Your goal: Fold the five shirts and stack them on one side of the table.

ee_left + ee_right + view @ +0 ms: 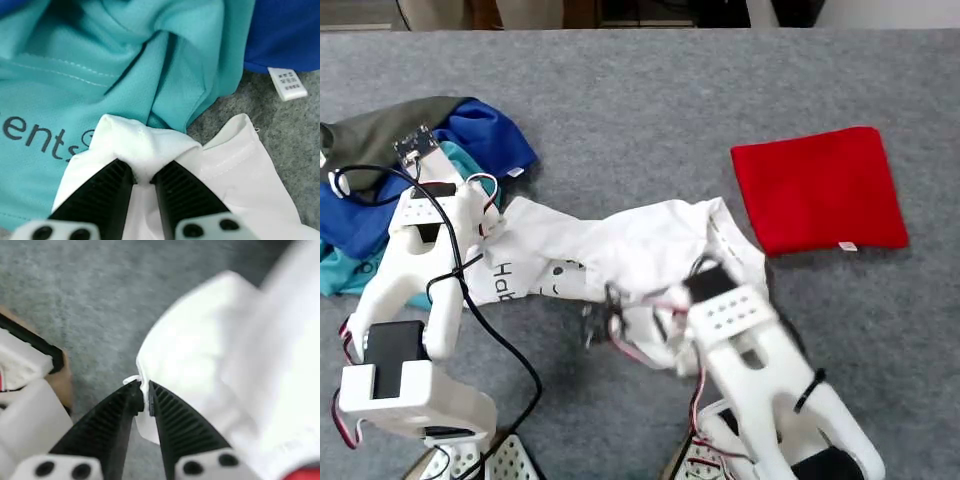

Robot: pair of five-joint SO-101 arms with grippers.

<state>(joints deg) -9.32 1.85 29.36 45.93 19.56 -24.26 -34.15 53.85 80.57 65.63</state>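
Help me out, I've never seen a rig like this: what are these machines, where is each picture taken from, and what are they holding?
These are two small white robot arms, the left arm and the right arm, each ending in a two-fingered claw called a gripper. The high view looks down on the grey table from a fixed camera. The other two pictures come from cameras mounted on each arm's wrist, looking along its black fingers.

On the table, a red shirt lies folded. A crumpled white shirt lies between the arms. Beside the left arm is a heap with a blue shirt, a teal shirt and a dark grey-green shirt.

The left gripper and the right gripper are each shut on a bit of the white shirt.
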